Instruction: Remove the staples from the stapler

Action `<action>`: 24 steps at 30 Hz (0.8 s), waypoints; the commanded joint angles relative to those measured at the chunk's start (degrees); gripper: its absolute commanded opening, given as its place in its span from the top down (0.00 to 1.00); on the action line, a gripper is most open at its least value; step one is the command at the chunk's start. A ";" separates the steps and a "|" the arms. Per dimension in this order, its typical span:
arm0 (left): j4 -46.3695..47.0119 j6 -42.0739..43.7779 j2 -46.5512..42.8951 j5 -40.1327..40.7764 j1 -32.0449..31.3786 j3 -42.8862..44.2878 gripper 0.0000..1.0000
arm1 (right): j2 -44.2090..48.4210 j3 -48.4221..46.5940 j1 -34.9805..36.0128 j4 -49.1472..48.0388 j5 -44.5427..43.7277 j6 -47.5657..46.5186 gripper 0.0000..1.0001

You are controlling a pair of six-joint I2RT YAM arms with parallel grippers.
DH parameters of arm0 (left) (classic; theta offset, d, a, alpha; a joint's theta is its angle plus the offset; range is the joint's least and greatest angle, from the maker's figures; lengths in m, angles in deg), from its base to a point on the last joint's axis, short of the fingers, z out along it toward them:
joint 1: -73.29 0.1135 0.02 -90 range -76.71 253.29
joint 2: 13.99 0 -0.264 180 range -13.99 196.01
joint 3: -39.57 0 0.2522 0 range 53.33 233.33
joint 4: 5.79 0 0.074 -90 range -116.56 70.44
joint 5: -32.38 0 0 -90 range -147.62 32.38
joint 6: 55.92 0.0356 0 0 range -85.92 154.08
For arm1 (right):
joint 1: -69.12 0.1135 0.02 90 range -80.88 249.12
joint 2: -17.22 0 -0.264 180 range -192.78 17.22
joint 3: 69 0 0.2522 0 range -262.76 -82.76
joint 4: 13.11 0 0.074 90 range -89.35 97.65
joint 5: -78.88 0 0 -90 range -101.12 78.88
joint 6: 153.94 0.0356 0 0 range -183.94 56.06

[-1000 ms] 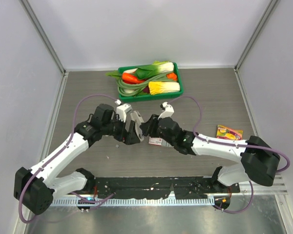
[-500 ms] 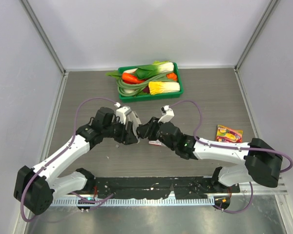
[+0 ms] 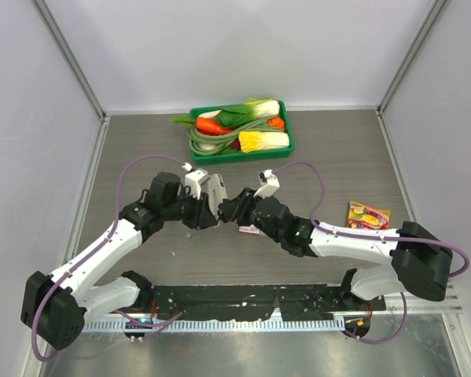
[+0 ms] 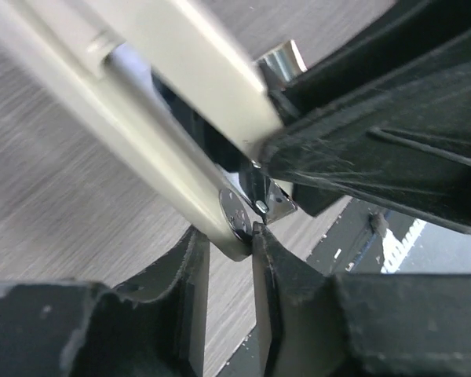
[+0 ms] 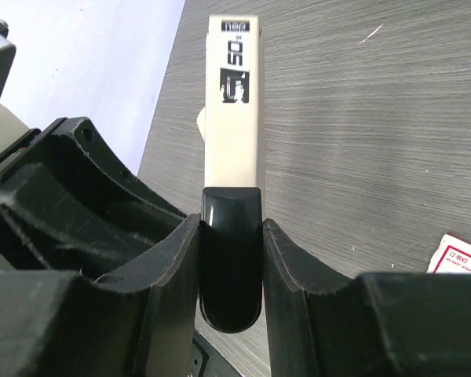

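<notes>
Progress: early. The stapler (image 5: 232, 118) is held between both arms near the centre of the surface (image 3: 337, 157). No staples show outside it, so unloading looks not yet done.
Right end effector (image 5: 231, 228): clamped on the stapler's black end, with the whitish body pointing to 12 o'clock in its own view.
Left end effector (image 4: 229, 236): jaws nearly together, pinching the hinge end of the stapler's metal top.
Remaining, as a judgement: open the top and draw the strips out.
Change: the left jaws stood wide a second ago and have narrowed. Both arms barely moved. The right grip is unchanged.
Nearby: the red-and-white box (image 3: 250, 229) lies just beside the stapler at 5 o'clock.
</notes>
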 commanded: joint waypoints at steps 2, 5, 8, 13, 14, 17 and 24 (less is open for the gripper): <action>3.46 5.48 -1.43 -1.12 0.04 -0.52 0.83 | 1.15 -1.32 0.55 -8.85 1.16 1.88 0.99; 2.40 9.78 -1.61 -0.60 -0.04 -0.52 0.88 | 1.15 -1.41 0.55 -7.10 1.69 1.17 0.99; 2.31 12.78 -1.87 0.72 -0.04 -0.60 0.89 | 1.23 -1.32 0.38 -5.25 1.96 0.12 0.99; 2.23 17.42 -2.31 2.56 -0.04 -0.95 0.90 | 1.14 -1.41 -0.15 -2.97 2.48 -1.46 0.99; 2.14 18.22 -2.31 3.18 -0.04 -1.04 0.90 | 1.32 -1.58 -0.24 -2.52 2.48 -2.42 0.99; 2.14 21.13 -2.57 5.37 0.04 -1.57 0.91 | 2.02 -1.76 -0.50 -0.33 2.74 -4.18 0.99; 3.80 26.57 -3.28 10.30 -0.04 -3.41 0.92 | 4.92 -0.18 -1.38 3.54 3.63 -6.03 0.99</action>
